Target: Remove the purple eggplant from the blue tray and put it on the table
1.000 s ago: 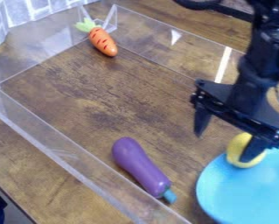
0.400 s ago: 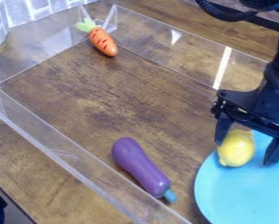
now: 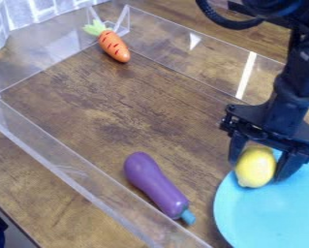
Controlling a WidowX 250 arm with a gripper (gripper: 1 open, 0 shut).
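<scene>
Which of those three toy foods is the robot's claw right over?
The yellow lemon, at the blue tray's edge between the fingers. The purple eggplant and orange carrot lie apart on the table.

purple eggplant [image 3: 157, 184], light-blue tray [image 3: 266, 218], orange carrot [image 3: 114, 46], seemingly yellow lemon [image 3: 255, 168]

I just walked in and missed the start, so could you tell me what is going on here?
One robot arm has its gripper pointing down, its fingers straddling the yellow lemon at the blue tray's edge. The purple eggplant already lies on the table, off the tray. An orange carrot sits far off.
</scene>
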